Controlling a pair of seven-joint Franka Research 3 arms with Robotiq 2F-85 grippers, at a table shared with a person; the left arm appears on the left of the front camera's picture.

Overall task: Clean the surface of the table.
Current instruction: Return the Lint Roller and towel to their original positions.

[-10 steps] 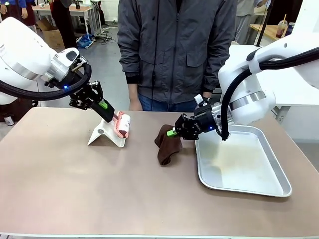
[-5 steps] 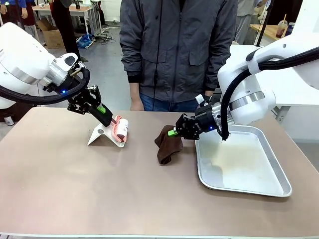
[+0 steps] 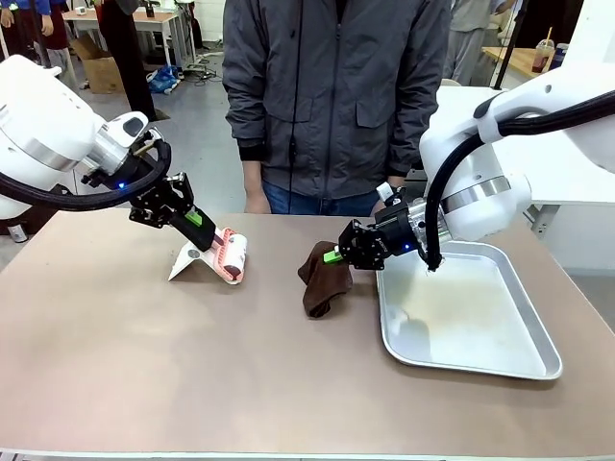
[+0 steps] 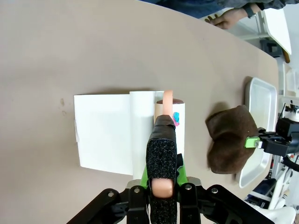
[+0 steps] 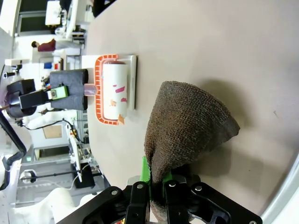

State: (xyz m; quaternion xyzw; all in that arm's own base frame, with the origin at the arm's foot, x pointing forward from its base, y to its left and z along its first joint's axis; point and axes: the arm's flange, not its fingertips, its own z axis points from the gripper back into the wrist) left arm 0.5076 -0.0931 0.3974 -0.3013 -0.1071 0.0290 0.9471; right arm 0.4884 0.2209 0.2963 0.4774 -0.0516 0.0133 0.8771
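Item 1. Left gripper (image 3: 197, 224): jaws clamped on the black foam-wrapped handle of a lint roller (image 3: 232, 255). The arm slants down from the left, so the roller head meets the white stand (image 3: 197, 261) at an angle; the grip on the handle end probably leaves the drum free to turn. In the left wrist view the handle runs straight out between the fingers (image 4: 141, 184), with the drum lying along the stand's right edge.

Item 2. White stand: a folded sheet resting on the table (image 3: 192, 375), on the left half, near the far edge. It appears to serve as the roller's dock.

Item 3. Brown cloth (image 3: 322, 277): bunched, its lower folds resting on the table at centre, just left of the tray. Right gripper (image 3: 334, 255) has its jaws pinched on the upper edge, likely so the loose bulk can drag as a wiping pad.

Item 4. Silver tray (image 3: 538, 360): on the right side of the table, holding nothing visible.

Item 5. Table: taupe top, spanning the whole foreground; a person (image 3: 336, 96) stands at its far side.
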